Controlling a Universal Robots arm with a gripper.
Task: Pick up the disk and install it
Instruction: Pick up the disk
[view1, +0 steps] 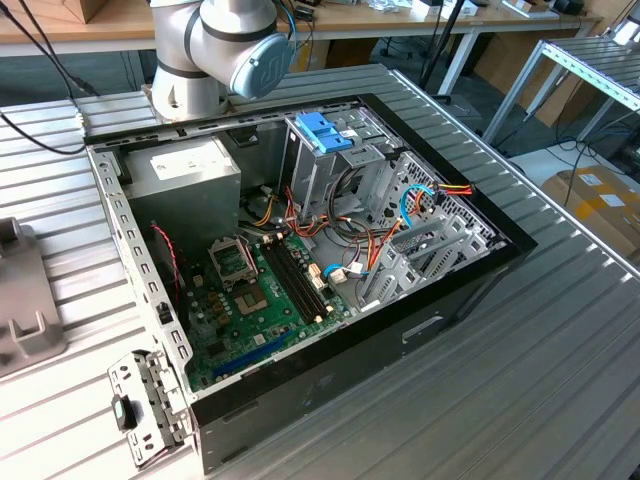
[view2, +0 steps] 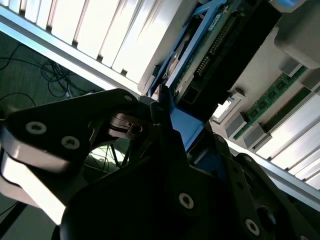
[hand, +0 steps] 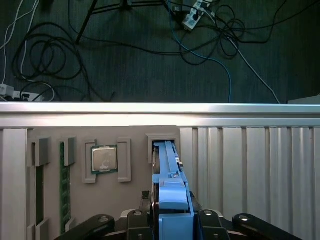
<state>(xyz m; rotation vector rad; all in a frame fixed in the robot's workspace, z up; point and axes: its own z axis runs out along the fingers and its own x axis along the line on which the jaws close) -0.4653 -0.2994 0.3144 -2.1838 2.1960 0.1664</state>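
Since the jaws of the gripper (hand: 172, 212) are clamped on its blue frame, the disk (hand: 165, 156) is held on edge btw them, far end in a grey tray (hand: 82, 202) slot ahead of the jaws; a chip (hand: 104, 159) is seated beside that slot.

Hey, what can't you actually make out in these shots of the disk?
- First wrist view: the disk is edge-on, faces unseen; its far end is sunk in the grey holder.
- Second wrist view: the gripper covers its near part.
- Exterior view: the top edge cuts off the arm.
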